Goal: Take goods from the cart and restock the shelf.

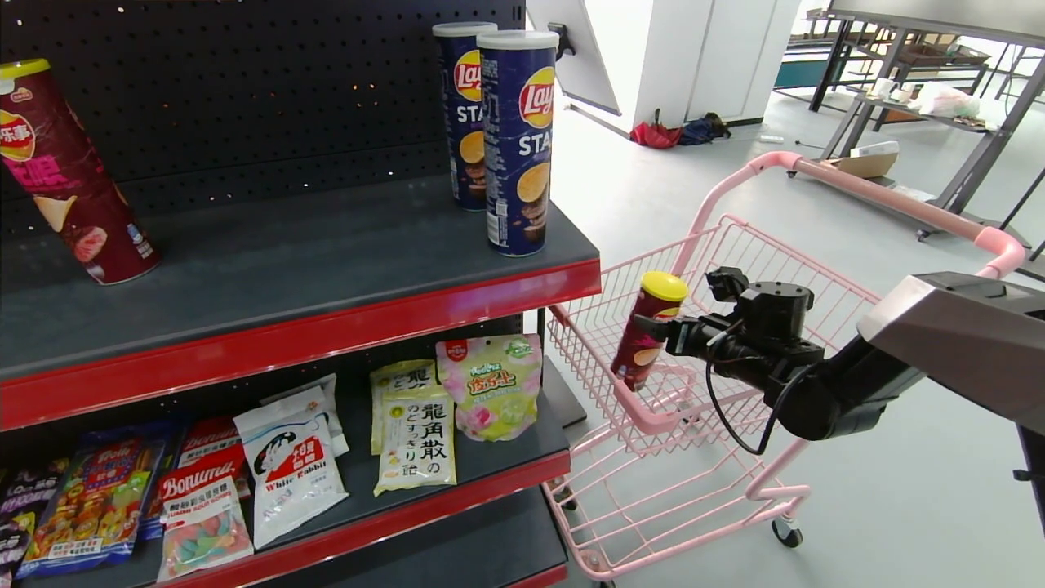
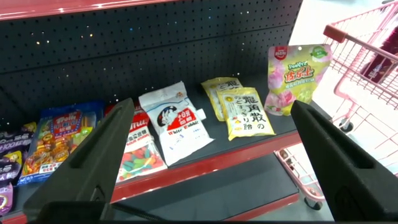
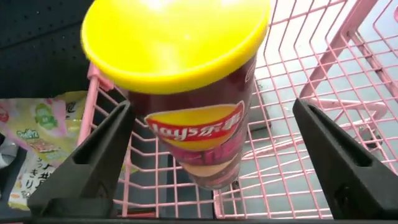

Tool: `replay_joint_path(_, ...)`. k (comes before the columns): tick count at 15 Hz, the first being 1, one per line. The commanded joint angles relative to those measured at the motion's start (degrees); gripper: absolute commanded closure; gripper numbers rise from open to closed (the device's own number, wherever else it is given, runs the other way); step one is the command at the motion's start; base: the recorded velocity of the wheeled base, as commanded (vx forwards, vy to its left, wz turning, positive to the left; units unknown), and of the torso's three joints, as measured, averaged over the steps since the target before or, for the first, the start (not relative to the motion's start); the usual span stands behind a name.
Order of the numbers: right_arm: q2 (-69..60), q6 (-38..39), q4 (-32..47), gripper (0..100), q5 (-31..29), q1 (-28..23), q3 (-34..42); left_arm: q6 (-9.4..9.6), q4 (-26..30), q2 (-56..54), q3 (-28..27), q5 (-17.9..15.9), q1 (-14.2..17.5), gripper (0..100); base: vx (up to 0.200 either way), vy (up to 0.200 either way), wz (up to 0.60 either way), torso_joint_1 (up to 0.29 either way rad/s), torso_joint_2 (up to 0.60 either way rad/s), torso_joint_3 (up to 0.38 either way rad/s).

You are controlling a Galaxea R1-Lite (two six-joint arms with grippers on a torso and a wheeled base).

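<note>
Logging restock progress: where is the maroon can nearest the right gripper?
Head view, right side: the maroon can sits in the pink cart's basket, on the side nearest the shelf, with the open right gripper around it.

A small mock shop set up inside a larger workroom or lab hall: a retail shelf (image 1: 326, 269) with a black pegboard back (image 1: 245, 98) and red front edges carries tall chip cans (image 1: 518, 143) on its upper board and snack bags (image 1: 290, 465) laid out on the board below, and a pink wire shopping cart (image 1: 857, 192) stands just beside it. Past the cart the shop dressing ends — bare grey floor (image 1: 653, 204), metal-frame tables (image 1: 984, 159) with loose things on them, white cabinets (image 1: 718, 57) and folded umbrellas (image 1: 653, 135) lying on the floor.
</note>
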Motion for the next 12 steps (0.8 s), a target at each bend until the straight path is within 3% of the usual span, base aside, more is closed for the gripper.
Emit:
replay_joint_path(1, 1.91, 0.01, -0.02, 0, 0.02, -0.10, -2.22, 0.00, 0.00, 0.05, 0.01, 0.01, 0.02, 0, 0.000, 0.000, 0.00, 0.000, 0.00, 0.000)
replay_joint_path(9, 5.17, -0.08, 0.24, 0, 0.02, 0.43, -7.58, 0.09, 0.00, 0.05, 0.01, 0.01, 0.02, 0, 0.000, 0.000, 0.00, 0.000, 0.00, 0.000)
replay_joint_path(10, 5.69, -0.08, 0.15, 100, -0.07, 0.96, -8.28, 0.09, 0.00, 0.05, 0.01, 0.01, 0.02, 0, 0.000, 0.000, 0.00, 0.000, 0.00, 0.000)
replay_joint_path(12, 5.78, -0.16, 0.24, 100, -0.07, 1.22, -8.72, 0.09, 0.00, 0.05, 0.01, 0.01, 0.02, 0, 0.000, 0.000, 0.00, 0.000, 0.00, 0.000)
